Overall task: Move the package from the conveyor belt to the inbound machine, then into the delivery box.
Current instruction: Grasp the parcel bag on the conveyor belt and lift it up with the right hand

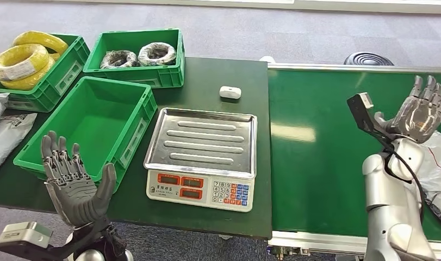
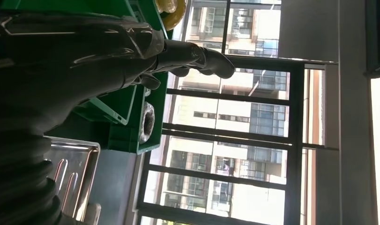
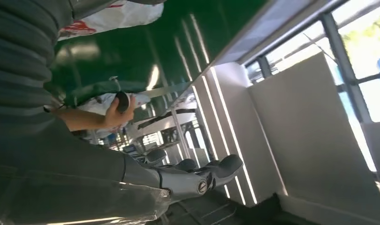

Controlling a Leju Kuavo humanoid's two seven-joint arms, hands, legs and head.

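Note:
The package point(image 1: 440, 163), a white plastic bag with red print, lies on the green conveyor belt point(image 1: 316, 147) at the far right, partly hidden behind my right arm; the right wrist view also shows the package point(image 3: 108, 16). My right hand point(image 1: 422, 109) is raised above it, fingers spread, holding nothing. The inbound machine is a scale with a steel tray point(image 1: 202, 141) in the middle of the dark table. Left of it stands the empty green delivery box point(image 1: 90, 122). My left hand point(image 1: 74, 182) is upright at the box's near corner, fingers apart and empty, with the fingers point(image 2: 197, 56) stretched out.
Two green crates stand at the back left, one with yellow cable coils point(image 1: 28, 60), one with wrapped coils point(image 1: 136, 54). A small white device point(image 1: 230, 92) lies behind the scale. Grey bags point(image 1: 3, 130) lie at the far left. A person's hand point(image 3: 110, 110) holds a dark object beyond the belt.

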